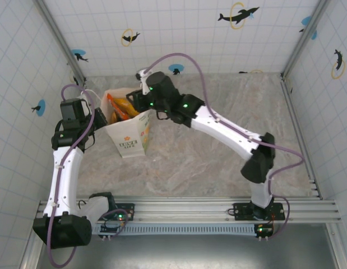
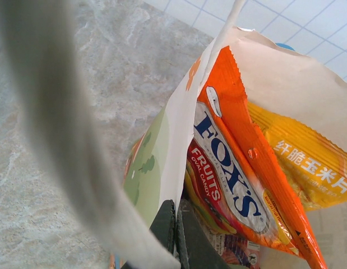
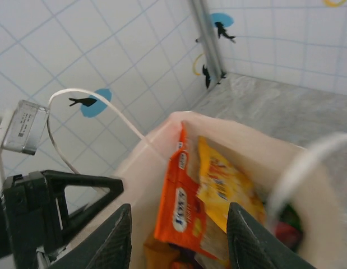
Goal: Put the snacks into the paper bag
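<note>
Straight above paper bag (image 1: 131,140) mouth w/ R tool (image 3: 179,221) spread, snacks (image 2: 229,174) upright just below; clamping bag wall w/ L tool (image 2: 176,230).

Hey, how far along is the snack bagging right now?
Nearly done. An orange FOX'S packet and a yellow packet already stand inside the paper bag. The left gripper pinches the bag's wall; the right gripper hovers open above the mouth, holding nothing. Probably only letting go remains.

Dolphin stickers (image 1: 238,15) are dotting the white tiled walls (image 1: 179,33) enclosing a grey marbled desk (image 1: 207,162), a metal rail (image 1: 190,205) edging it.
</note>
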{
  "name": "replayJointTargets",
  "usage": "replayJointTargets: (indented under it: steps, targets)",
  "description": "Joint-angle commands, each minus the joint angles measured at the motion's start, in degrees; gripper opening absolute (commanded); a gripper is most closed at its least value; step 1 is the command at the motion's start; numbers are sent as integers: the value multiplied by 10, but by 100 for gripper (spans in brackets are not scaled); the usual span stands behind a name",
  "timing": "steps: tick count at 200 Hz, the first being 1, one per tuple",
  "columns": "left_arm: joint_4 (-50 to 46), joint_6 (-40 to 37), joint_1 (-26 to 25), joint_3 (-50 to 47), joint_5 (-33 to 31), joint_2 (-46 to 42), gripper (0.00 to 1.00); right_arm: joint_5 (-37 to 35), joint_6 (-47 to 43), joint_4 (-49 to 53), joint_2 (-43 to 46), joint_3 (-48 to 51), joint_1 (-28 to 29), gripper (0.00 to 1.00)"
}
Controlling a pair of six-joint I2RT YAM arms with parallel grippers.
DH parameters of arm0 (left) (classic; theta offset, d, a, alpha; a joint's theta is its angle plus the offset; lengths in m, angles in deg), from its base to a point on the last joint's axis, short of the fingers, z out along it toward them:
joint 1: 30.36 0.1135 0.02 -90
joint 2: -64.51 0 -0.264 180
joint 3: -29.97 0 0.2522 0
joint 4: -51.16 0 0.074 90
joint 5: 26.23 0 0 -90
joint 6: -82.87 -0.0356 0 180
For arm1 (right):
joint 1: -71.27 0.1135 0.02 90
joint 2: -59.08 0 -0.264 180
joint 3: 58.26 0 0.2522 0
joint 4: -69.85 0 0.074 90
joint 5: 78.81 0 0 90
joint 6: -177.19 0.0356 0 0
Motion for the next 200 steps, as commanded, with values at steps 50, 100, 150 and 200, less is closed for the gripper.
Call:
replayJointTargets:
  steps: [50,100,150,200]
  targets:
    - [9,-5,-3,-1,10,-9,6,23,75,-27,74,139,-76,46]
    - [12,-6,-3,-2,14,-5,6,84,120,-28,11,107,-105,47]
    - [7,-8,-3,1,12,-6,6,136,138,-20,-61,35,-106,49]
    - [13,-7,-3,-3,19,-4,6,138,150,-15,-90,11,-106,47]
